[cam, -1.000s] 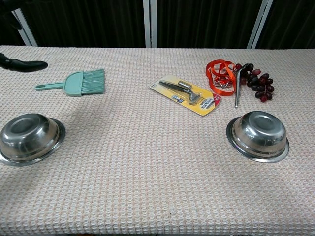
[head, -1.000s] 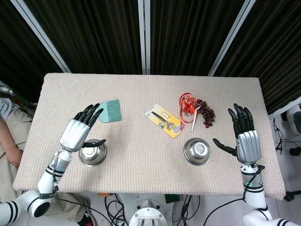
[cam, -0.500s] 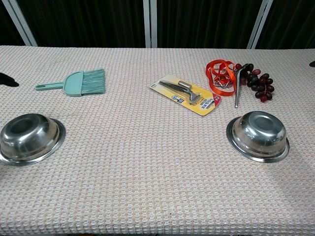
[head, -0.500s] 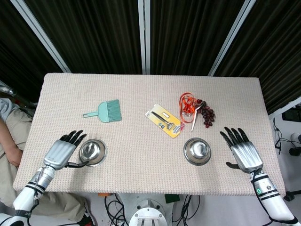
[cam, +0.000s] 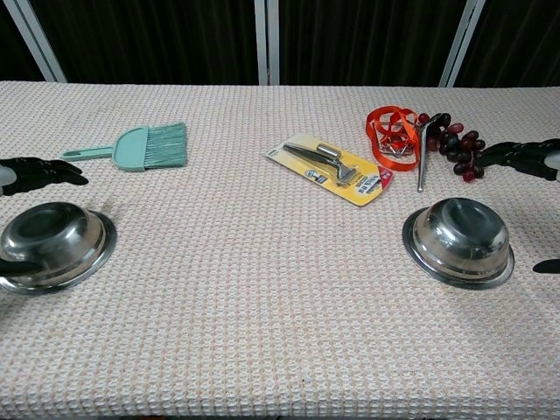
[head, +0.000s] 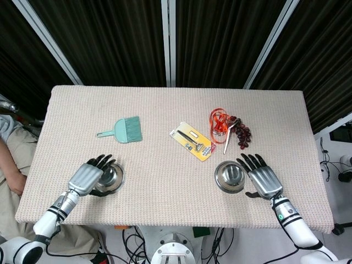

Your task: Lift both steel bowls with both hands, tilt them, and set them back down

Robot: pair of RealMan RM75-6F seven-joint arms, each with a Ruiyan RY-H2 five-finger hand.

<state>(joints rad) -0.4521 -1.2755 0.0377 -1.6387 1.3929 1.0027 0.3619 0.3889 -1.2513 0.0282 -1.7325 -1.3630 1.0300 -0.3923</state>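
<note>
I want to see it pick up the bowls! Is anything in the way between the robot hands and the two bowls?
Nothing visible. The left robot hand sits right beside the left steel bowl, and the right robot hand right beside the right steel bowl. The grapes and brush lie farther back.

left hand (cam: 31, 173) and right hand (cam: 529, 158) cut off by chest view's edges, left bowl (head: 109, 177) seemingly part-hidden
</note>
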